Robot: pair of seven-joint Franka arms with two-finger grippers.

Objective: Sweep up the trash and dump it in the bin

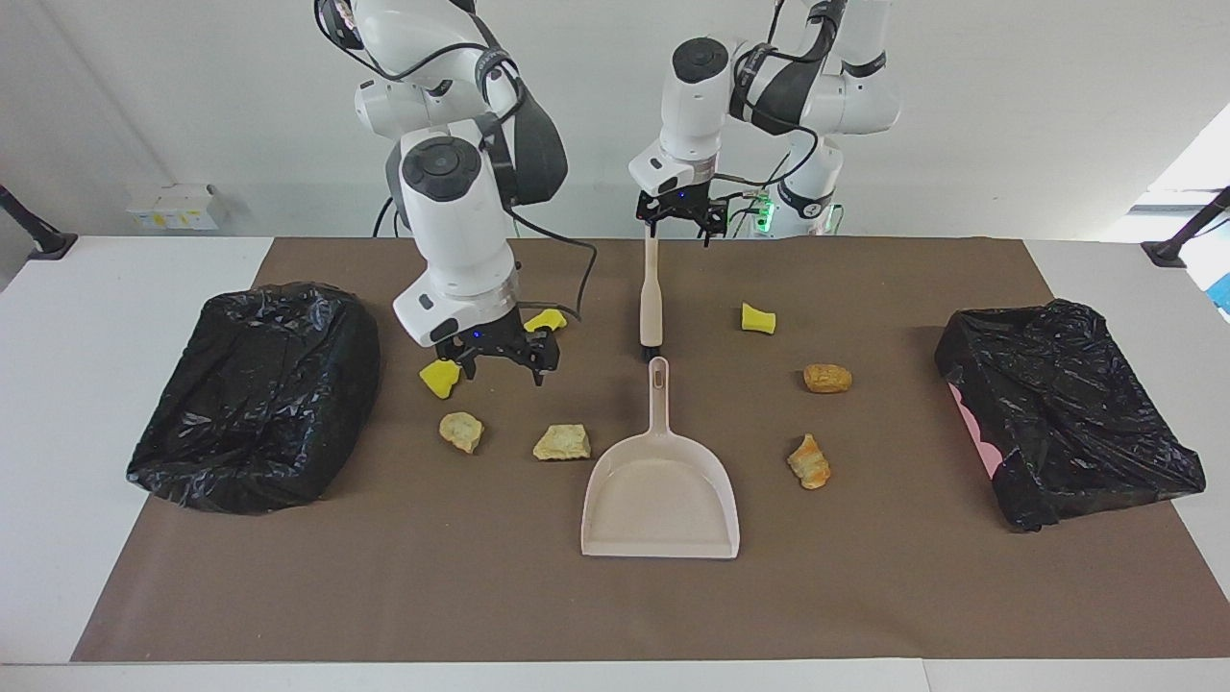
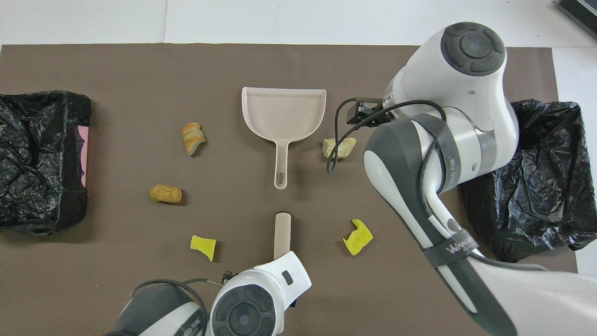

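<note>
We see the trash scattered mid-mat around the dustpan and brush. Black-bagged bins sit at the mat's two ends. The right gripper, open and empty, hangs near a pale piece; the left gripper, open, hangs over the brush handle's end.

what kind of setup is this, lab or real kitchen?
Most likely a robotics lab bench, not a kitchen: two white robot arms are mounted at a plain white table covered by a brown paper mat, with a staged dustpan, brush and black bag-lined bins against bare walls.
</note>
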